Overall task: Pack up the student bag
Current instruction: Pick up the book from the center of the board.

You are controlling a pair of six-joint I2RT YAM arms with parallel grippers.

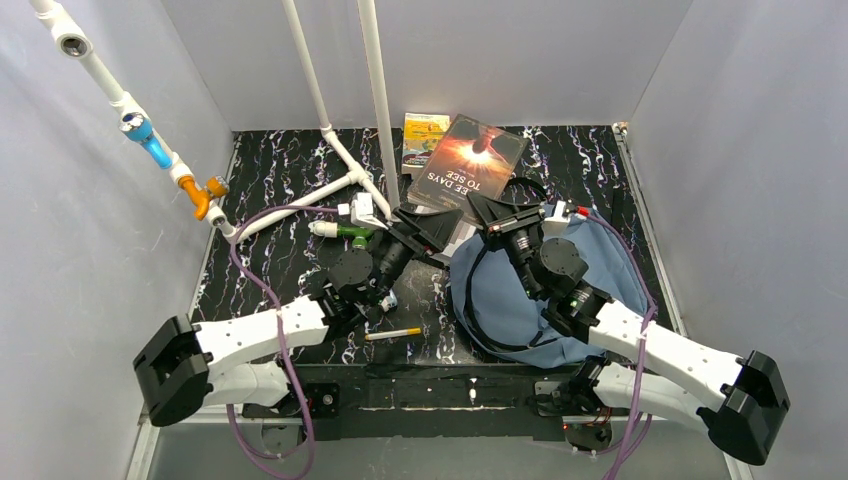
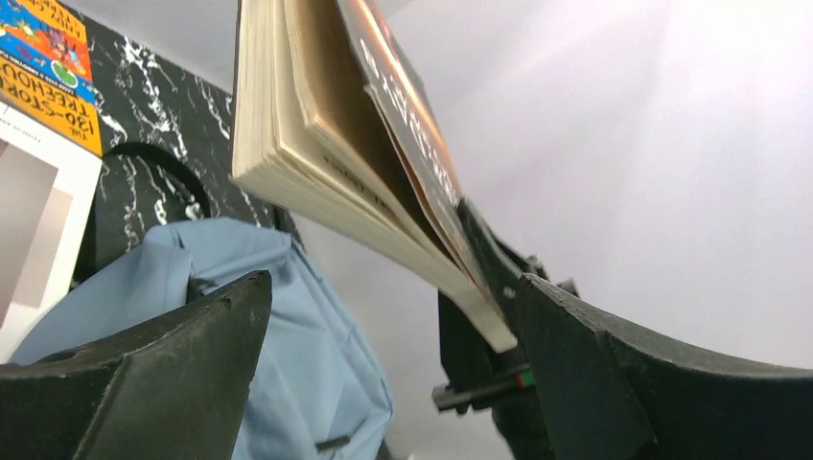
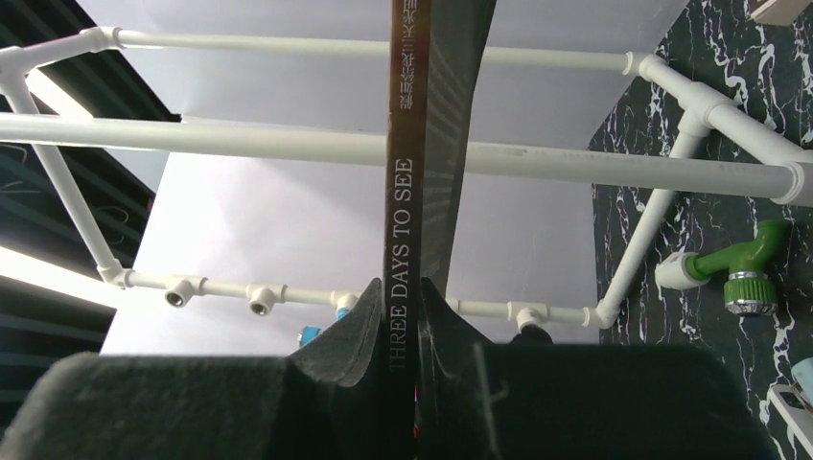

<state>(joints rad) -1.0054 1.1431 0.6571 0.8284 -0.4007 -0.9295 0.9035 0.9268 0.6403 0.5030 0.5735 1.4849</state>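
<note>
The student bag (image 1: 515, 290), a slate-blue backpack with black straps, lies on the table right of centre and shows as blue fabric (image 2: 288, 326) in the left wrist view. Above its far edge a dark paperback (image 1: 475, 155) titled "Three Days to See" is held up, with my right gripper (image 1: 492, 207) shut on its spine (image 3: 410, 192). The right gripper's (image 3: 403, 297) jaws press both covers. My left gripper (image 1: 428, 226) stands open just left of the book. Its pages (image 2: 316, 172) fan out above the left gripper (image 2: 393, 287), and the book's lower corner lies against one finger (image 2: 575, 355).
A yellow-covered book (image 1: 425, 135) lies at the back by the wall, also in view as a bright cover (image 2: 48, 67). A white pipe frame (image 1: 340, 160) with a green tap (image 1: 345, 230) stands at the left. A small white stick (image 1: 393, 333) lies near the front edge.
</note>
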